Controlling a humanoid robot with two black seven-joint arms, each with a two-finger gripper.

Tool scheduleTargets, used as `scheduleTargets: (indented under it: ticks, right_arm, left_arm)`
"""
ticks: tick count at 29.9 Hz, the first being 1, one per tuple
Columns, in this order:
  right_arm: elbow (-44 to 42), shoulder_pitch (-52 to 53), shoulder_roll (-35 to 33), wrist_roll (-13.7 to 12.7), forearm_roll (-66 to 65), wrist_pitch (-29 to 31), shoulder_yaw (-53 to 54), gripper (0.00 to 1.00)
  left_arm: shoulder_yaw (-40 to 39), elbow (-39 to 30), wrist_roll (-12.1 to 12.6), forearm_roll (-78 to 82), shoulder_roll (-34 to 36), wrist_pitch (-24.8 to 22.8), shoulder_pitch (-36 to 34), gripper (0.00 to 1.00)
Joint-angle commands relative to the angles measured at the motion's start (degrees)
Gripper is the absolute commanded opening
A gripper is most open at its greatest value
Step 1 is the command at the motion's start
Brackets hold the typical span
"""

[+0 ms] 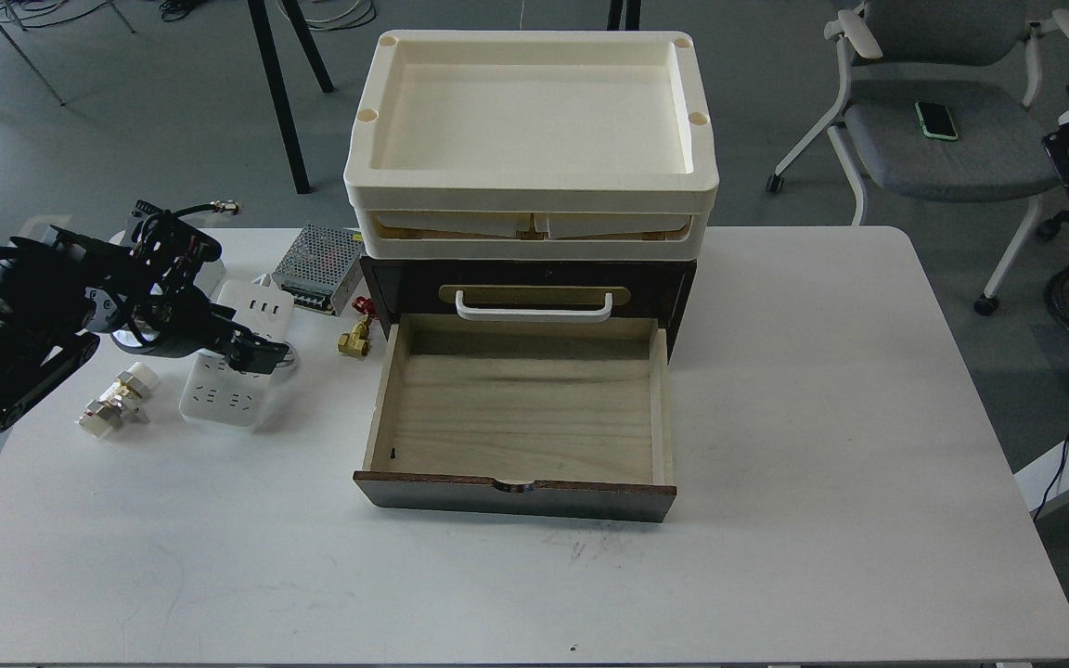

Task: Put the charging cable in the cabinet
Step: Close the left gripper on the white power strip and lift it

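The charging cable (pixel 219 397) is a white power strip lying flat on the table left of the cabinet, its USB end pointing away from me. My left gripper (pixel 261 355) is over the strip's middle, its dark fingers extending over it. I cannot make out whether they are closed on it. The cabinet (pixel 384 289) is dark brown with a white handle (pixel 534 311). Its light wood drawer (pixel 516 408) is pulled out toward me and is empty. Cream trays (pixel 534 190) are stacked on top. My right gripper is out of view.
A perforated silver metal box (pixel 319 264) lies behind the strip. A small brass fitting (pixel 355 340) sits between the strip and the drawer. A white-and-brass fitting (pixel 117 399) lies left of the strip. A grey chair (pixel 943 139) stands beyond the table's far right corner.
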Motion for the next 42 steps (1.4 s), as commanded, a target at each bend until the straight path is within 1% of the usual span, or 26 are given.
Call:
scheduleTargets:
  ticks: [1,5,7,15,19,24,27,29,31,34,35,42]
  right_arm:
    - [0.0,0.0,0.0,0.0,0.0,0.0,0.0,1.00]
    - [0.0,-0.2,0.0,0.0,0.0,0.0,-0.1,1.00]
    - [0.0,-0.3,0.0,0.0,0.0,0.0,-0.1,1.00]
    - [0.0,-1.2,0.0,0.1,0.0,0.0,0.0,1.00]
    - [0.1,-1.9,0.0,0.3,0.0,0.0,0.0,1.00]
    - [0.1,-1.9,0.1,0.4,0.0,0.0,0.0,1.00]
    - [0.1,-1.9,0.1,0.4,0.0,0.0,0.1,1.00]
    - [0.1,-1.9,0.1,0.4,0.0,0.0,0.1,1.00]
    - [0.1,-2.0,0.1,0.4,0.0,0.0,0.1,1.00]
    - [0.0,-2.1,0.0,0.4,0.0,0.0,0.1,1.00]
    - [0.0,-2.3,0.0,0.4,0.0,0.0,0.1,1.00]
    - [0.0,-2.9,0.0,0.9,0.0,0.0,0.4,1.00]
  left_arm:
    - [2.8,4.0,0.0,-0.2,-1.2,3.3,0.1,0.86]
    - [3.0,4.2,0.0,-0.2,-1.3,4.1,0.2,0.85]
    - [2.9,4.0,0.0,-0.2,-1.2,4.1,0.4,0.82]
    - [4.0,3.4,0.0,0.1,-1.3,4.2,1.2,0.77]
    - [6.6,3.4,0.0,0.0,-1.3,6.9,1.2,0.74]
    - [8.3,3.6,0.0,-0.1,-1.2,8.6,1.0,0.70]
    - [8.4,3.6,0.0,-0.1,-1.2,9.1,0.9,0.66]
    - [8.4,3.6,0.0,-0.1,-1.3,10.0,0.9,0.61]
    - [8.4,3.7,0.0,-0.1,-1.2,11.1,1.2,0.54]
    - [8.5,3.7,0.0,0.0,-1.2,12.1,1.9,0.40]
    - [8.7,3.8,0.0,0.0,-1.2,12.2,2.0,0.38]
    - [9.9,3.8,0.0,-0.1,-1.0,13.0,1.9,0.34]
